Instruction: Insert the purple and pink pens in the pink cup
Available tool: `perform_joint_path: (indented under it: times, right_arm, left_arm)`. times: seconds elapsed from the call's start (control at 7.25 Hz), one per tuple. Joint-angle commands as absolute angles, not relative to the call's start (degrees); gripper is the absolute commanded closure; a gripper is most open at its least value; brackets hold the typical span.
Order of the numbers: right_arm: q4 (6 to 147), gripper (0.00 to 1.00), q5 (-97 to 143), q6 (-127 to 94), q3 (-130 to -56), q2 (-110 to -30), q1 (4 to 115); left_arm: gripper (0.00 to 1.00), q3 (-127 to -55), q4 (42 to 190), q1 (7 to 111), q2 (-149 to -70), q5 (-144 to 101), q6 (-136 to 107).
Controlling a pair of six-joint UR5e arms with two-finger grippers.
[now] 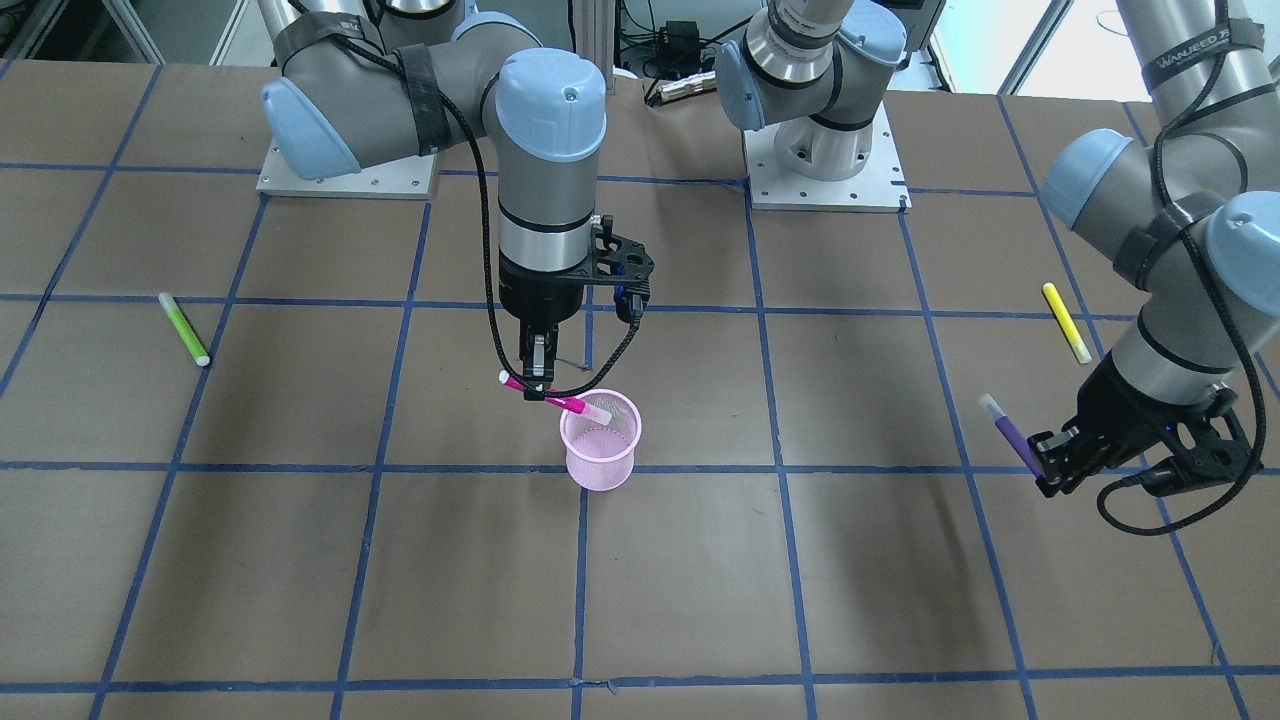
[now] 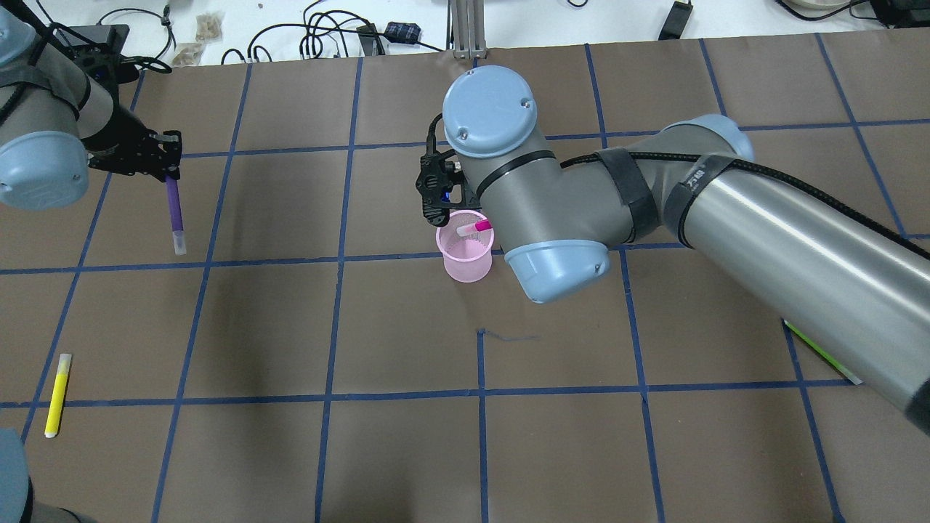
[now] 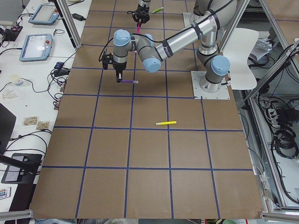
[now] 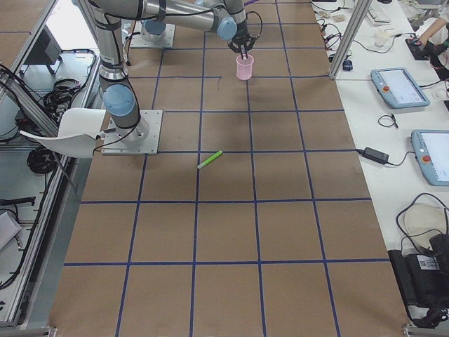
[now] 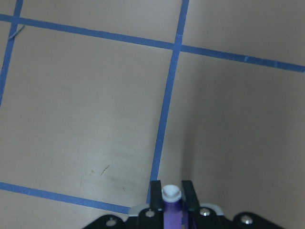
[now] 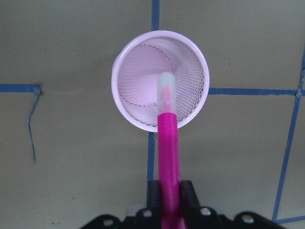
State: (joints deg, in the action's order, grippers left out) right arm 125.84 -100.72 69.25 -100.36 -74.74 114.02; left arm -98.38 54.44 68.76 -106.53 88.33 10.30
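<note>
Right gripper (image 1: 537, 378), both fingers clamped hard on the pink pen (image 1: 557, 399), holds it on a slant above the pink cup (image 1: 600, 465) at the middle of the table (image 1: 700, 590). The grip sits toward the pen's rear, so most of the barrel reaches forward and its pale tip lies over the cup's open mouth. The wrist camera looks straight down the barrel into the mesh. Whether the tip has dipped below the rim cannot be told. The slant looks chosen so that the pen would slide in tip first once freed. The cup stands upright on a blue tape line and appears to have nothing in it, so neither pen is home yet.

Far off on the robot's left side, the left gripper (image 2: 168, 171) is likewise closed, pinching the purple pen (image 2: 174, 207) near one end. The rest of the pen juts out clear of the tabletop. It hangs well apart from the cup, probably to leave the cup free to one arm at a time.

A yellow pen (image 1: 1066, 322) lies flat near the left arm. A green pen (image 1: 184, 329) lies flat at the table's opposite end. Neither is called for.
</note>
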Motion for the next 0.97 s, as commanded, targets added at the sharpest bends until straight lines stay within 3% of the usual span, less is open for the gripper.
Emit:
perform_joint_path:
  times: [0.0,0.55,0.83]
  right_arm:
    - [125.59,0.92,-101.07,69.43,-100.02,-72.52,114.61]
    - [125.59,0.81,-100.99,69.52,-96.86,-68.29,116.19]
    - [125.42,0.4,-101.16,68.91,-96.94,-68.29,116.1]
  left_arm:
    - [1.0,-98.44,54.4,68.82,-106.52,88.24,10.28]
    - [1.0,-98.44,54.4,68.91,-106.52,88.07,10.28]
    - [1.0,-98.44,54.32,68.91,-106.52,88.07,10.28]
